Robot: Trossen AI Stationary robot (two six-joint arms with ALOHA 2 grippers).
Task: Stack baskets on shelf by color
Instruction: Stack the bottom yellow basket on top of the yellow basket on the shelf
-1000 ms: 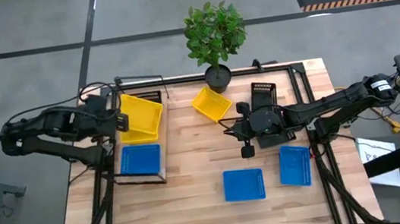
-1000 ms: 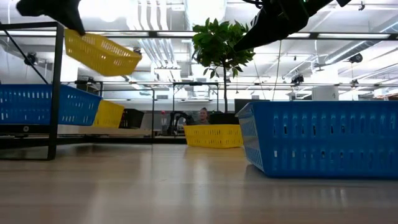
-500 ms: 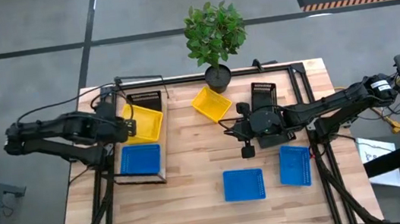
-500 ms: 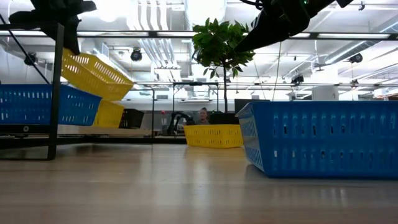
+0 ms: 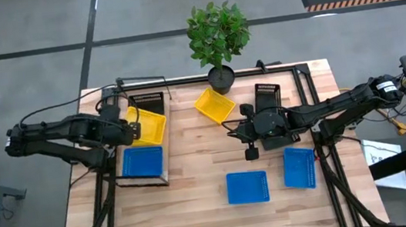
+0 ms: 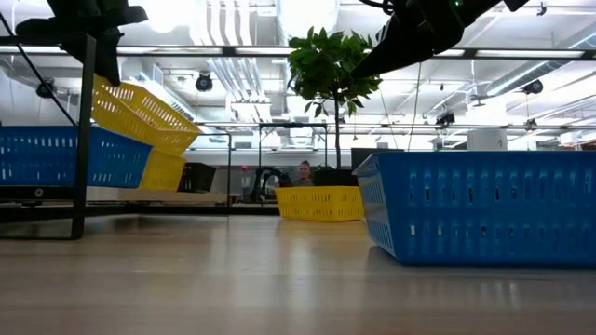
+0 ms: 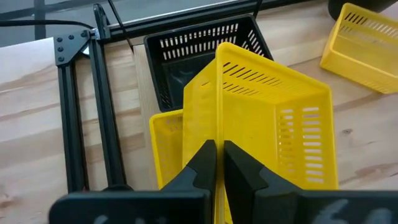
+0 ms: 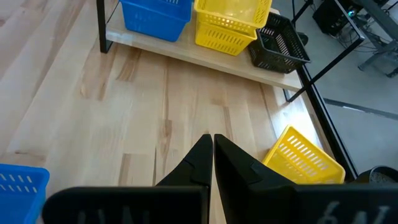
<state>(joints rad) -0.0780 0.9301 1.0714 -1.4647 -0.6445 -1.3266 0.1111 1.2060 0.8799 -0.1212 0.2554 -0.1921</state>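
Fingers of the left tool (image 7: 216, 163) pinch a tilted yellow basket's (image 7: 273, 118) wall; right tool (image 8: 209, 155) hangs closed, empty.

Even, bright overhead light fills every view; the table (image 6: 279, 279) in the low view carries a pale sheen and lies soft, out of focus, close to the lens; ceiling lamps (image 6: 307, 14) glare white there; shadows stay faint.
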